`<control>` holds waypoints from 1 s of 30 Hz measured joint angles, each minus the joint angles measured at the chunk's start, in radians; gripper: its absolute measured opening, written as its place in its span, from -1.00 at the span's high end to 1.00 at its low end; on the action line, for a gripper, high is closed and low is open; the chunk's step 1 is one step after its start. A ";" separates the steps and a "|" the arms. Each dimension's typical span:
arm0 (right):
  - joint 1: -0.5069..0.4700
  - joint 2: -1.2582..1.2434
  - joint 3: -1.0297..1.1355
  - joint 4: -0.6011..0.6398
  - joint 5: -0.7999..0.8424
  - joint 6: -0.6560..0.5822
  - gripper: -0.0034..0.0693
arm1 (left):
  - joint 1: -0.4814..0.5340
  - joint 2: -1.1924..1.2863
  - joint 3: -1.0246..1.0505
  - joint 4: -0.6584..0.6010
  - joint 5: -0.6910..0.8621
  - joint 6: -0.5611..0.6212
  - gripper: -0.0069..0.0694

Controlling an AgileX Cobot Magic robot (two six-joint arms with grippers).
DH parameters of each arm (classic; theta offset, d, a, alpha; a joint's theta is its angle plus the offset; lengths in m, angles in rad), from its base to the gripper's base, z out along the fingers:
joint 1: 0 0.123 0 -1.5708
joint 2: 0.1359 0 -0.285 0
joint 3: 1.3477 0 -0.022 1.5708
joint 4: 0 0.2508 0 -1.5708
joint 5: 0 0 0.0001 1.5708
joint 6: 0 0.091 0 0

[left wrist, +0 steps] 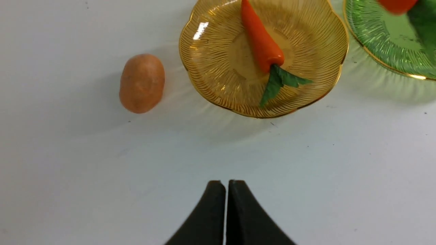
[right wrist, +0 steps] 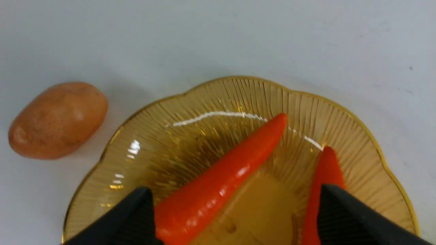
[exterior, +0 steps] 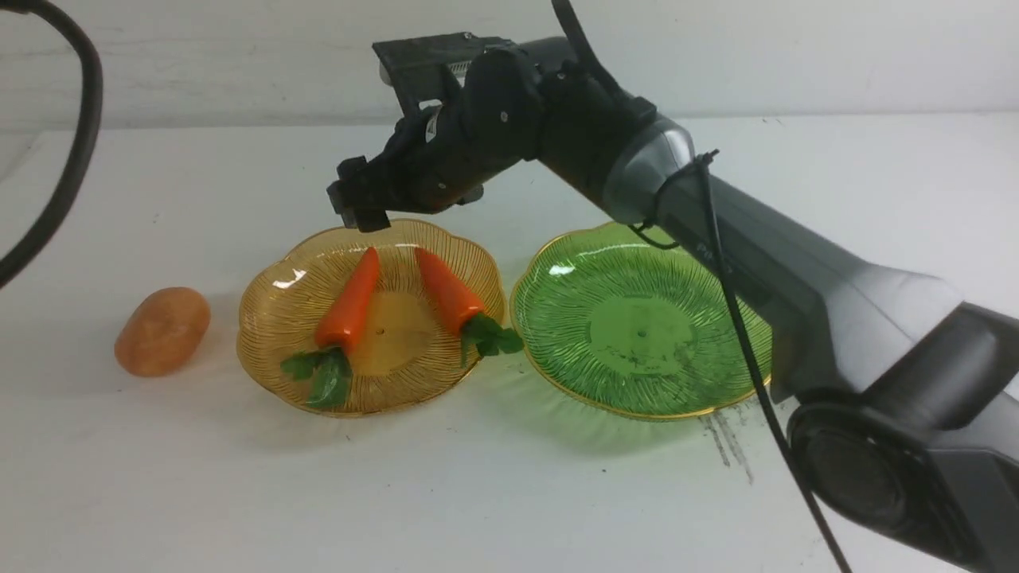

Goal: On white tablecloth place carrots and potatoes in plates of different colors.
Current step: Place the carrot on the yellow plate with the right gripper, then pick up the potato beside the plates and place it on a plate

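Observation:
On the white tablecloth (exterior: 478,493), the amber plate (exterior: 398,374) holds two carrots (exterior: 350,298) (exterior: 447,290), tips pointing away from me. The green plate (exterior: 637,318) to its right is empty. One potato (exterior: 162,330) lies on the cloth left of the amber plate; the other is out of view. My right gripper (exterior: 362,213) is open and empty over the amber plate's far rim. In the right wrist view it (right wrist: 235,204) straddles the left carrot (right wrist: 224,180). My left gripper (left wrist: 226,183) is shut and empty above bare cloth, nearer me than the potato (left wrist: 142,83).
A black cable (exterior: 76,143) hangs at the far left. Grey scuff streaks (exterior: 728,442) mark the cloth in front of the green plate. In the left wrist view an orange and green blur (left wrist: 396,4) shows at the frame edge over the green plate (left wrist: 381,44).

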 joint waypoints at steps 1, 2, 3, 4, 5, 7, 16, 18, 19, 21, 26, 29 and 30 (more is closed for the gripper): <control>-0.002 -0.014 0.000 -0.019 0.049 0.001 -0.74 | 0.000 0.000 0.000 0.012 0.000 -0.010 0.83; -0.006 -0.043 0.000 -0.064 0.126 0.001 -0.73 | 0.000 0.000 0.000 0.036 0.000 -0.035 0.83; -0.011 -0.071 0.000 -0.107 0.187 0.001 -0.68 | 0.000 0.003 0.000 0.071 0.001 -0.067 0.83; -0.018 -0.110 0.000 -0.166 0.235 0.001 -0.60 | 0.000 0.012 0.000 0.114 0.001 -0.095 0.83; -0.028 -0.148 0.005 -0.215 0.261 0.001 -0.47 | 0.000 0.023 0.000 0.150 0.001 -0.121 0.82; -0.066 -0.273 0.064 -0.275 0.273 0.006 0.02 | 0.008 0.069 -0.001 0.206 0.002 -0.142 0.79; -0.222 -0.695 0.576 -0.271 0.276 -0.019 0.92 | 0.220 0.323 -0.012 0.017 -0.062 -0.007 0.77; -0.244 -0.734 0.640 -0.271 0.279 -0.024 0.94 | 0.270 0.359 -0.020 -0.035 -0.077 0.038 0.77; -0.279 -0.789 0.729 -0.271 0.279 -0.032 0.94 | 0.319 0.403 -0.032 -0.102 -0.089 0.080 0.77; -0.331 -0.864 0.848 -0.268 0.283 -0.041 0.95 | 0.386 0.478 -0.052 -0.219 -0.116 0.149 0.77; -0.438 -1.040 1.106 -0.202 0.261 -0.061 0.95 | 0.443 0.622 -0.107 -0.367 -0.171 0.390 0.75; -0.447 -1.121 1.215 -0.158 0.206 -0.085 0.95 | 0.443 0.691 -0.131 -0.394 -0.214 0.547 0.62; -0.448 -1.137 1.235 -0.147 0.191 -0.089 0.95 | 0.443 0.701 -0.133 -0.394 -0.239 0.566 0.54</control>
